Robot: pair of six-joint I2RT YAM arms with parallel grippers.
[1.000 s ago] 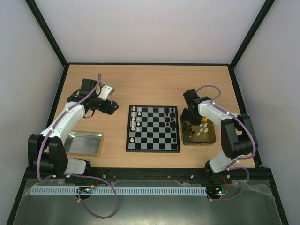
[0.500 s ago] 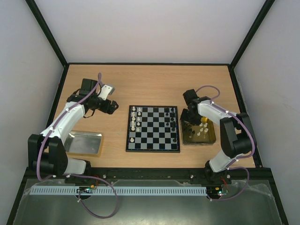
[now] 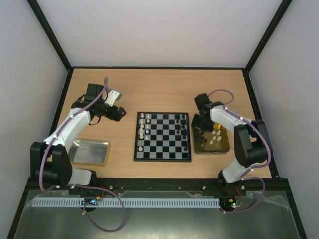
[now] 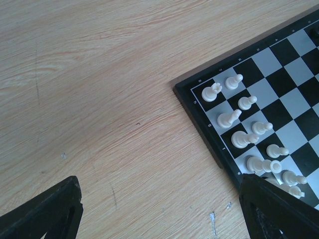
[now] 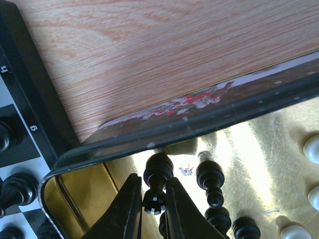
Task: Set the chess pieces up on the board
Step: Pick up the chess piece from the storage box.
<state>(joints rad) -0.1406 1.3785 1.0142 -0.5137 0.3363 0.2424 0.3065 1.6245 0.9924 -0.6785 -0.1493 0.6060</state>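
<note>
The board (image 3: 163, 159) lies mid-table, with white chess pieces (image 3: 143, 126) along its left side and black ones (image 3: 183, 126) along its right. My right gripper (image 3: 199, 130) reaches down into the gold tray (image 3: 225, 149). In the right wrist view the right gripper (image 5: 153, 191) is shut on the neck of a black crowned piece (image 5: 158, 169) standing in the tray's corner. Other black pieces (image 5: 212, 182) and white pieces (image 5: 311, 147) stand beside it. My left gripper (image 3: 118, 113) hovers open over bare wood left of the board. The left wrist view shows the left gripper (image 4: 159, 181) empty, near white pieces (image 4: 229, 118).
A silver tray (image 3: 90, 152) lies at the near left beside the left arm. The gold tray's dark rim (image 5: 199, 127) runs close to the board's border (image 5: 22, 94). Black frame walls enclose the table.
The right gripper's fingers have closed in on the black piece in the gold tray, and its wrist has shifted slightly. The left arm has not moved.
</note>
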